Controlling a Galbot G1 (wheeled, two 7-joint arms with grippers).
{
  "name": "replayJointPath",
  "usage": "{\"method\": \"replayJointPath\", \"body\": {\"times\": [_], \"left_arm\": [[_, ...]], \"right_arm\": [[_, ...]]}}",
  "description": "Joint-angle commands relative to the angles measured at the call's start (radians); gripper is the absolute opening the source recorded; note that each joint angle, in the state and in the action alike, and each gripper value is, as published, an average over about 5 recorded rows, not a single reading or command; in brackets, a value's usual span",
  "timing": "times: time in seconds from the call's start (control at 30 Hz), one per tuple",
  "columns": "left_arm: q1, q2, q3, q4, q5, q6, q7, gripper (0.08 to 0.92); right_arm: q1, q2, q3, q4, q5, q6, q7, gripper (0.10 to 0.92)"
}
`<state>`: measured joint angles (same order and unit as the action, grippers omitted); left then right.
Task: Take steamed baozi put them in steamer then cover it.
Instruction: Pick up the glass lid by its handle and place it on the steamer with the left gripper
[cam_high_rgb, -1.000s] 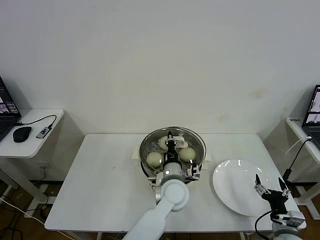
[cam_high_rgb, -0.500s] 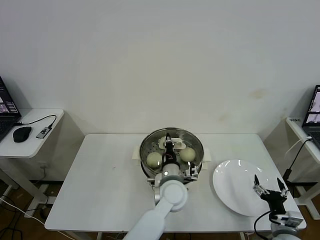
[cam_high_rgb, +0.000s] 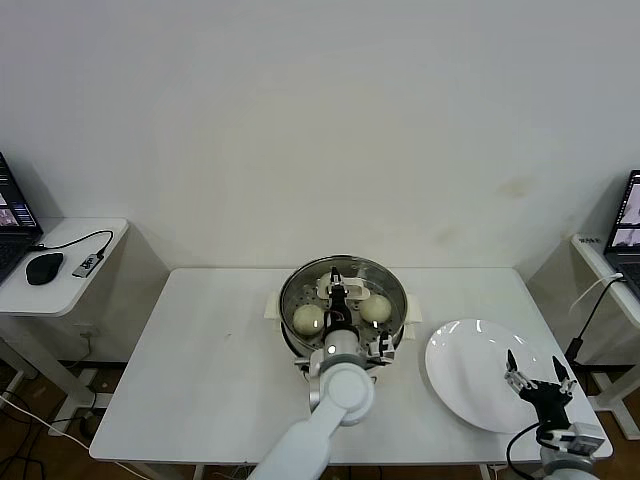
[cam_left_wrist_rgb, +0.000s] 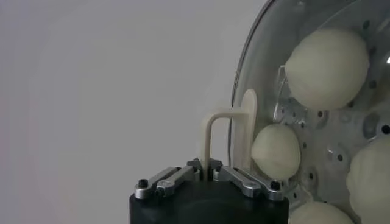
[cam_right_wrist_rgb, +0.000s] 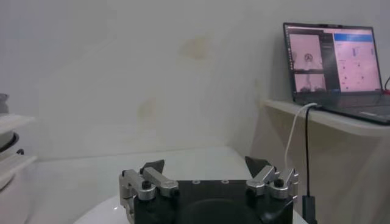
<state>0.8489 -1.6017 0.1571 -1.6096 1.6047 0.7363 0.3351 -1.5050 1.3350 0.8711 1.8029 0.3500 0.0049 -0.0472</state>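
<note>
**Lid going on, buns already in**

Over the steamer (cam_high_rgb: 342, 305), mid-table, the left gripper (cam_high_rgb: 337, 290) is clamped on the lid handle (cam_high_rgb: 341, 290), jaws pinched tight round it. Why there? My read: the handle sits dead centre, so holding it keeps the glass lid (cam_high_rgb: 343, 300) level while it goes down on the pot. In the head view the lid looks to sit right over the rim, but can't tell if it's fully seated or a touch above.

Buns (cam_high_rgb: 309, 318) show thru the glass, inside the pot, so the loading step looks done & covering is the one in hand.

Moving right: the white plate (cam_high_rgb: 470, 375) lies just beside the steamer with no buns on it. Right gripper (cam_high_rgb: 535, 370) hangs over the plate's near right part, jaws spread wide, holding nothing. Parked, I'd say, clear of the left arm's work.

View diffs: left wrist cam gives what the head cam can't, i.e. the jaws shut on the cream handle (cam_left_wrist_rgb: 226, 137) close up, the lid's metal rim edge-on, and four buns (cam_left_wrist_rgb: 327, 68) on the holed tray behind the glass. Head cam only makes out a few. Right wrist cam shows the open right gripper (cam_right_wrist_rgb: 206, 173) plus a laptop (cam_right_wrist_rgb: 332, 67) on a side shelf; only the pot's edge, far left.
</note>
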Motion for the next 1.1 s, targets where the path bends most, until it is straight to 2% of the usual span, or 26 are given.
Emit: {"method": "replayJointPath", "body": {"times": [0.03,0.37,0.47,0.77,1.1], "left_arm": [[0.003,0.0,-0.001,0.01,-0.013,0.041,-0.023,0.147],[0.009,0.002,0.009,-0.013,-0.028,0.037,-0.045,0.147],[0.02,0.002,0.014,-0.052,-0.035,0.035,-0.034,0.183],[0.06,0.003,0.042,-0.164,-0.035,0.033,-0.02,0.438],[0.096,0.019,0.041,-0.203,-0.031,0.031,0.006,0.741]], "right_arm": [[0.001,0.001,-0.002,0.002,-0.002,0.002,-0.001,0.823],[-0.001,0.001,-0.001,0.002,-0.001,0.003,-0.001,0.823],[-0.001,0.001,-0.001,0.001,-0.001,0.004,-0.001,0.823],[-0.001,0.002,-0.001,0.0,-0.002,0.003,-0.002,0.823],[-0.001,-0.004,0.002,-0.006,-0.001,0.003,-0.002,0.823]]}}
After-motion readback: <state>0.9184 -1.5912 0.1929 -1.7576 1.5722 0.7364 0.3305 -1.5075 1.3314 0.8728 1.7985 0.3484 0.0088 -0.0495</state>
